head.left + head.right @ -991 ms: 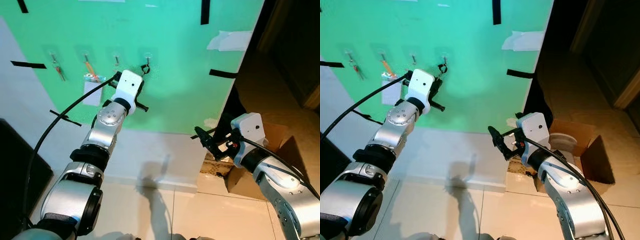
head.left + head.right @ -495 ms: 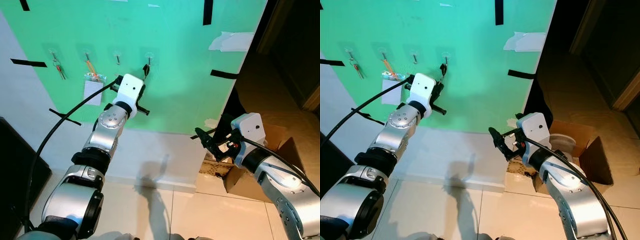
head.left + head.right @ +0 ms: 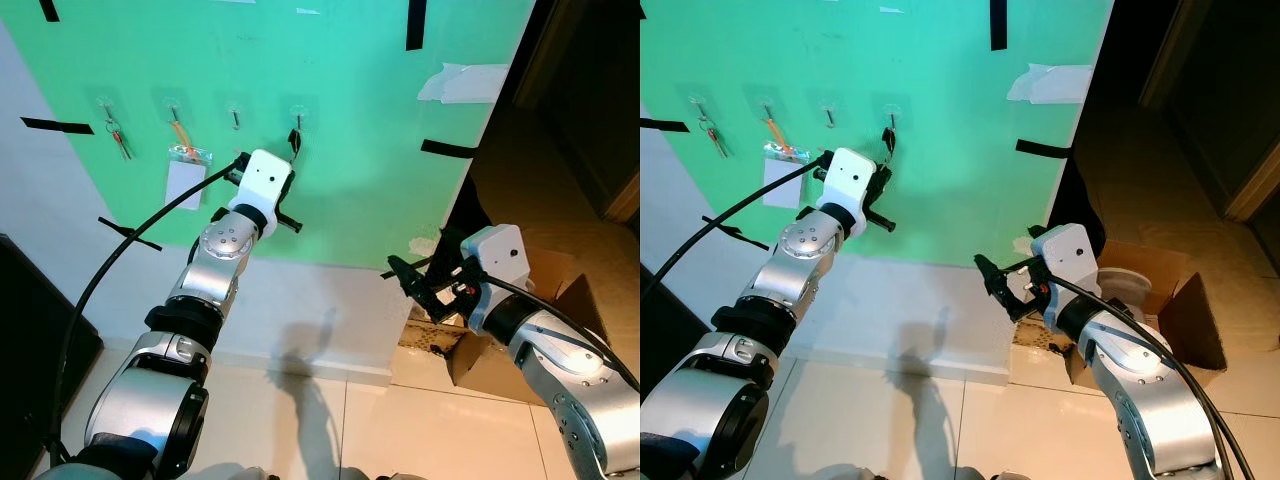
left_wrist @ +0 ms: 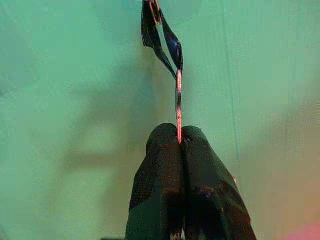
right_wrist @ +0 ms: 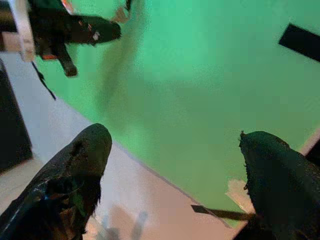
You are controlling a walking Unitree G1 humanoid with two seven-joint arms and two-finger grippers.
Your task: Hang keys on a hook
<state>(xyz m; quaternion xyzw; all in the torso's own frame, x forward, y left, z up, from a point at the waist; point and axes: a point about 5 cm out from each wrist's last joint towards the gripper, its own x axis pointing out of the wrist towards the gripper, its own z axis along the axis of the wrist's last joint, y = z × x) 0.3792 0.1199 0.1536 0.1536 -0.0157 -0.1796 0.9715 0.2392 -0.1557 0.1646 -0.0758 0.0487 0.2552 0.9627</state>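
Left tool [image 4: 180,142] clamped on keys [image 4: 161,32] at the rightmost hook [image 3: 297,116].
Keys hang from the hook on the green wall [image 3: 350,130], blade pinched between closed fingers. Judgement: confirm the loop is seated, then part fingers and back straight off, no sideways pull. Right tool [image 3: 418,288] idles spread wide, well apart. Neighbouring hooks carry a badge [image 3: 186,178] and other keys [image 3: 117,138]; neither obstructs.

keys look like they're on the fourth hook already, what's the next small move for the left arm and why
Probably open the left gripper: its fingers are pinched shut on the key blade while the keys hang from the hook on the green board. Then back straight off.
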